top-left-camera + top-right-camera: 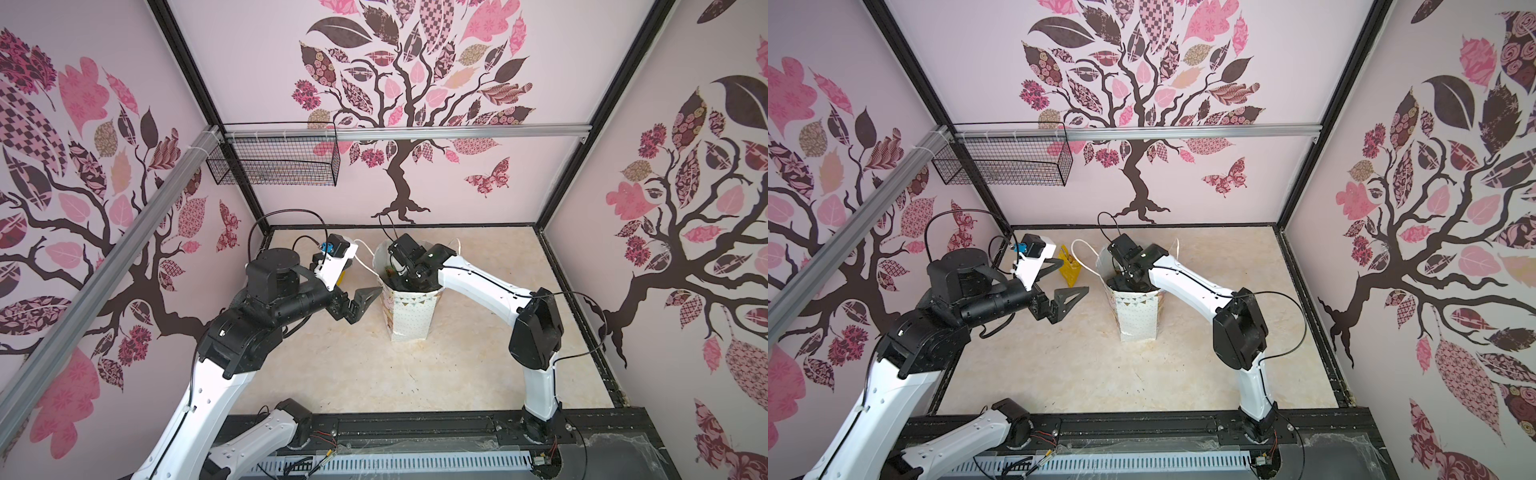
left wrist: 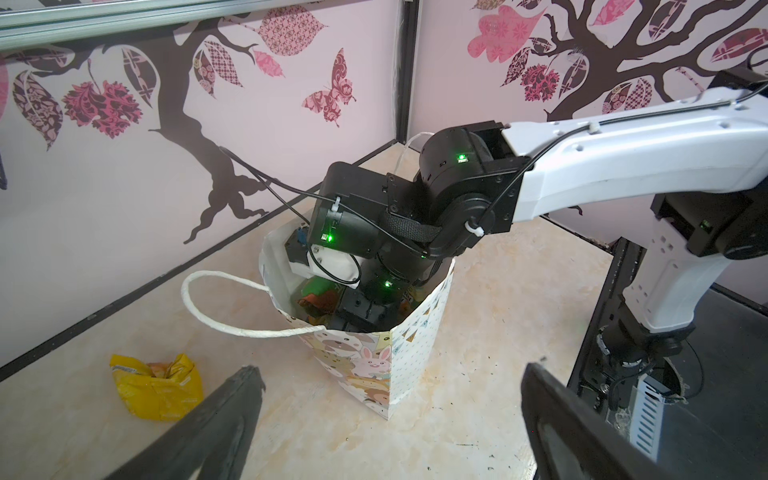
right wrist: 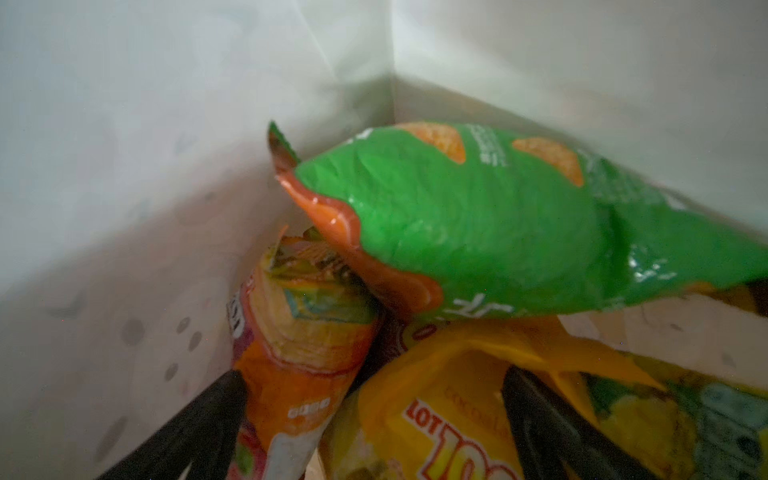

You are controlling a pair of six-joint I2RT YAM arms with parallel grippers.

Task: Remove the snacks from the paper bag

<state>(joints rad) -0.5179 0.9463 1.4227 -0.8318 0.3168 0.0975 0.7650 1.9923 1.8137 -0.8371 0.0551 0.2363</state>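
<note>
Snacks point(image 3: 478, 224) lie piled inside the upright paper bag point(image 2: 419, 332); right gripper point(image 3: 374, 382) sits deep among them, jaws wide, holding nothing. Risk: closing could pinch two packets or the bag wall, and lifting out could tip the bag, since left gripper point(image 2: 395, 374) hovers just beside it, wide open and empty.

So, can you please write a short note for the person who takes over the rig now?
Left gripper: open, empty, hovering just left of the paper bag.
Right gripper: open, down inside the bag over the snacks, nothing gripped.
Done: one yellow packet lies on the table, left of the bag.
Left: a green packet, an orange packet and a second yellow packet are in the bag; more may be hidden underneath.
</note>
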